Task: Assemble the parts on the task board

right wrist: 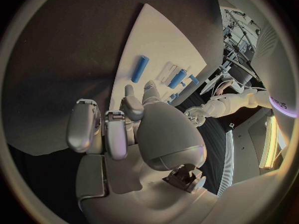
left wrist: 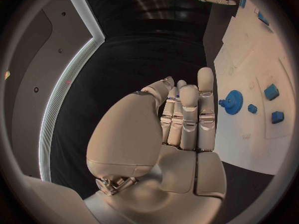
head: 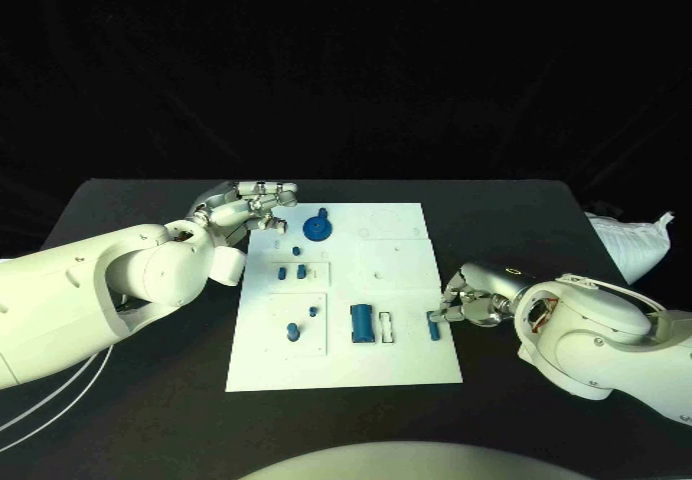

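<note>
A black table (head: 144,200) seen from above, with a white task board (head: 389,360) lying flat in its middle. Two white robot arms reach in from the sides.

The left arm enters from the left edge and bends up toward the board's far left corner. Its silver left hand (head: 248,208) hovers at that corner, fingers curled loosely over the board's edge. In the left wrist view the fingers (left wrist: 187,117) stand side by side, nearly straight, thumb folded alongside, with nothing between them; the hand holds nothing.

Just beside that hand, on the board, lies a blue gear (head: 319,228) with a short handle-like stub. Below it sit two small blue pegs (head: 291,271) in a recessed panel, and lower still two more small blue pieces (head: 300,324) in another panel.

The right arm comes in from the right edge, elbow low. Its right hand (head: 473,295) moves above the board's right edge, fingers curled inward. A short blue cylinder (head: 433,324) lies at the board's edge below its fingertips; the hand neither touches nor grips it. In the right wrist view the fingers (right wrist: 115,132) bend forward above the board.

Near the board's middle lies a larger blue block (head: 361,323), next to a narrow white slot (head: 385,325)
</note>
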Motion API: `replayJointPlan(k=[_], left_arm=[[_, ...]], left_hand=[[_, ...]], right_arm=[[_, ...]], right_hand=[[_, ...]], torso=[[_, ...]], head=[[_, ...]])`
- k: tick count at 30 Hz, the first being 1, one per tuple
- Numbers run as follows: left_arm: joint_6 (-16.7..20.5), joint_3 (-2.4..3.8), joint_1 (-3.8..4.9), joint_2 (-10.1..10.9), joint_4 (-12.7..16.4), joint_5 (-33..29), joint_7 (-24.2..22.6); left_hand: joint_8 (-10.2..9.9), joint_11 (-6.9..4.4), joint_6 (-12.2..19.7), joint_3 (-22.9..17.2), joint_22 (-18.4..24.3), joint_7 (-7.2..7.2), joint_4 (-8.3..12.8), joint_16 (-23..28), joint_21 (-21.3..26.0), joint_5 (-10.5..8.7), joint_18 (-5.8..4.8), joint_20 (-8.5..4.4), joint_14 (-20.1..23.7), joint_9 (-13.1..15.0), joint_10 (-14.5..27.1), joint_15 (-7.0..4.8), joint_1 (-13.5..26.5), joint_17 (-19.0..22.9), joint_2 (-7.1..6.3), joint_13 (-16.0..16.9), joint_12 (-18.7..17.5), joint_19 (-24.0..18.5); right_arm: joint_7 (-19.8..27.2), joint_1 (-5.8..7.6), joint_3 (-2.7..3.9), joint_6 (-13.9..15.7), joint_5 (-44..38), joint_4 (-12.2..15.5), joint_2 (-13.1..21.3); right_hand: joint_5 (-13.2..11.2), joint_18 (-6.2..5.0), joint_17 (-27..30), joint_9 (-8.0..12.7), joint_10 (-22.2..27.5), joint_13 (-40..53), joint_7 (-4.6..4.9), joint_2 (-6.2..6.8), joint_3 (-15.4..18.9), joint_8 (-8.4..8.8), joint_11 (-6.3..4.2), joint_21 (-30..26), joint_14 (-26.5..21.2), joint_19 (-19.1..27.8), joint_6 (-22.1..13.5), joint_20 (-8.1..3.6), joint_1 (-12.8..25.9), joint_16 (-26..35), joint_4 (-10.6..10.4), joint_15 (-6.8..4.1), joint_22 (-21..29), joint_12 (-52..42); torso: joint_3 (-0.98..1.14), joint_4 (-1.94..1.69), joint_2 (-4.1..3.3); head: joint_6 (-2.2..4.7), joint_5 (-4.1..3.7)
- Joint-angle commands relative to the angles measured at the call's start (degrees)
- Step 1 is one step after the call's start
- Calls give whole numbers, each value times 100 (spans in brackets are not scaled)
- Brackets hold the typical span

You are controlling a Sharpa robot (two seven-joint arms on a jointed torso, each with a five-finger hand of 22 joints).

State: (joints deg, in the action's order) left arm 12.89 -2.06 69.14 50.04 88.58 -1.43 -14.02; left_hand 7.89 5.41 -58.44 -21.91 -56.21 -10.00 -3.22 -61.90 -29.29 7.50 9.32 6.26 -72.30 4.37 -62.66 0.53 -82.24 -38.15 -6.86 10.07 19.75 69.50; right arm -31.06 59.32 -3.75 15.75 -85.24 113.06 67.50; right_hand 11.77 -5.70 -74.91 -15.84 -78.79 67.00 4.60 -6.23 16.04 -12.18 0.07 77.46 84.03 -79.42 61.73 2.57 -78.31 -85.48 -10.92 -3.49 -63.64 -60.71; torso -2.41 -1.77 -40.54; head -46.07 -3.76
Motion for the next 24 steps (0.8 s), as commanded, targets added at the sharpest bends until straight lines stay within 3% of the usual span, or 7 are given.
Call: replayJointPlan(k=[1, 18, 24], left_arm=[[-104, 3, 1, -5, 13, -10, -24], [-120, 2, 1, 4, 4, -10, -13], [-124, 2, 1, 6, -6, -10, -7]], left_hand=[[29, 3, 50, 18, 7, -10, 8, 28, 27, 18, 109, 13, 43, -5, 41, 15, 15, 5, 22, 6, 25, -7], [29, 3, 50, 18, 7, -10, 8, 28, 27, 18, 109, 13, 43, -5, 41, 15, 15, 5, 22, 6, 25, -7], [29, 3, 50, 18, 7, -10, 8, 28, 27, 18, 109, 13, 43, -5, 41, 15, 15, 5, 22, 6, 25, -7]], right_arm=[[-201, -29, -4, -340, -372, -21, -38], [-218, -196, -6, -509, -602, -205, -381], [-231, -228, -6, -854, -866, -254, -493]], right_hand=[[20, 76, -755, 5, -19, 8, 9, 19, 3, 39, 5, 26, 453, -27, 35, -6, 58, -20, -35, -28, -4, -18], [76, 81, -780, 18, -35, 47, -10, 33, -43, 88, -14, 43, 457, -37, 81, -19, -104, -34, 21, -43, -33, -40], [79, 85, -820, 17, -72, 125, -27, 43, -95, 103, -30, 56, 464, -45, 132, -28, -263, -56, 112, -55, -59, -125]], torso=[[-2, -3, -3], [-1, 1, 0], [-3, -12, -6]], head=[[-8, 8], [-39, 44], [-52, 41]])
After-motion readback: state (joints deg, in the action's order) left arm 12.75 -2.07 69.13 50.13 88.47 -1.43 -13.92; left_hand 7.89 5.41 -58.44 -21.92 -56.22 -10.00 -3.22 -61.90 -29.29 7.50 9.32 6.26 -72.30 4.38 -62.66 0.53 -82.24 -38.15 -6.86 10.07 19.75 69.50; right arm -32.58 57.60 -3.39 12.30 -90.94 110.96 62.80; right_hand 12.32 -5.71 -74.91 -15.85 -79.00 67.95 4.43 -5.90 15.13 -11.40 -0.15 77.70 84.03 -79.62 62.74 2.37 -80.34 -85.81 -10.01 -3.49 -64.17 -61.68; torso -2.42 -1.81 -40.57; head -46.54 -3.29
